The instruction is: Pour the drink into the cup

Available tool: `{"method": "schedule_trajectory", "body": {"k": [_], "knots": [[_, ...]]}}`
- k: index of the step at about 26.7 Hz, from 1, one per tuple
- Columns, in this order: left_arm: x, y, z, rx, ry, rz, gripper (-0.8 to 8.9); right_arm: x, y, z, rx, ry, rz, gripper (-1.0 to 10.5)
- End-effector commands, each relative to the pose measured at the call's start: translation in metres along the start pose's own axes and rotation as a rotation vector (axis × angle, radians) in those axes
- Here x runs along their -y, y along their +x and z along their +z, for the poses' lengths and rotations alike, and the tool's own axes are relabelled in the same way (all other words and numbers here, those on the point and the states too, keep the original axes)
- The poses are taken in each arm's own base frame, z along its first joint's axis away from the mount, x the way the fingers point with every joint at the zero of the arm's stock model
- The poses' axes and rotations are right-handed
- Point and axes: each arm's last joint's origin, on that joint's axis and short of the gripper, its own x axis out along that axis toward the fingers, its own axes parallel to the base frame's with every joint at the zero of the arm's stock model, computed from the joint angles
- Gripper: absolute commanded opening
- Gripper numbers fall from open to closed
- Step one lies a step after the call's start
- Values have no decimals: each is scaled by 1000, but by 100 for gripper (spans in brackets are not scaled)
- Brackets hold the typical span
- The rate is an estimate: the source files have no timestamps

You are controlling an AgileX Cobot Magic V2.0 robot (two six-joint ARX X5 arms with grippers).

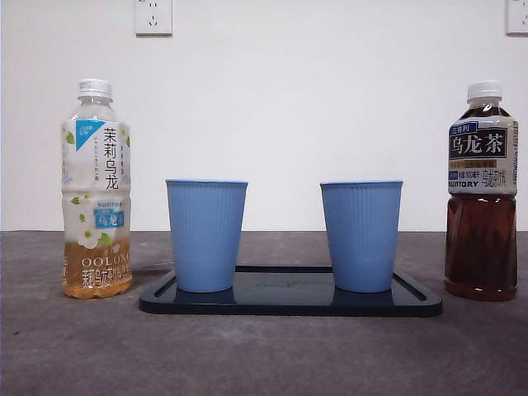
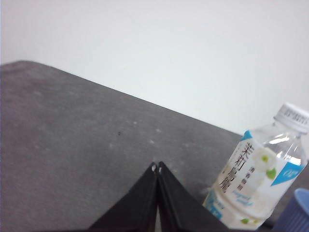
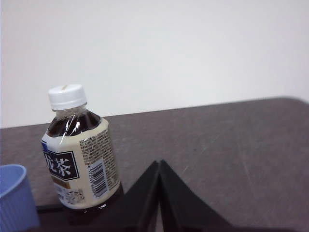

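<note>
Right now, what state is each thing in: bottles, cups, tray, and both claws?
Jasmine bottle: upright, capped, about a quarter full, left of the tray.
Dark bottle: upright, capped, nearly full, right of the tray.
Left cup: upright on the tray, contents hidden.
Right cup: upright on the tray, contents hidden.
Tray: flat on the table.
Left claw: shut, holding nothing.
Right claw: shut, holding nothing.
</note>
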Motion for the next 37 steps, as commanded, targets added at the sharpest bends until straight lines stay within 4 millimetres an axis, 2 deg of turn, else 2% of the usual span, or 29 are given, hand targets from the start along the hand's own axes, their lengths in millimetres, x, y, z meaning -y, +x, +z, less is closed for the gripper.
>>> {"method": "schedule_trajectory", "body": {"k": [1,8,19,23,29,37], "knots": [[3,-1,7,29,-98,-14,7,0,0,0,0,111,10,7],[13,-8,29,15,-143,-62,9,-5,-4,18,7,172,41,7],[43,-22,99,-83,5,-95,9,-18,-16,91,-6,132,28,7],[55,-18,123,-191,89,-158,9,-26,-15,119,-98,72,98,7],[70,-8,146,-395,174,-299,9,-35,-10,152,-305,-21,190,7],[78,-10,154,-589,232,-429,8,-40,-14,167,-577,-119,238,7]]}}
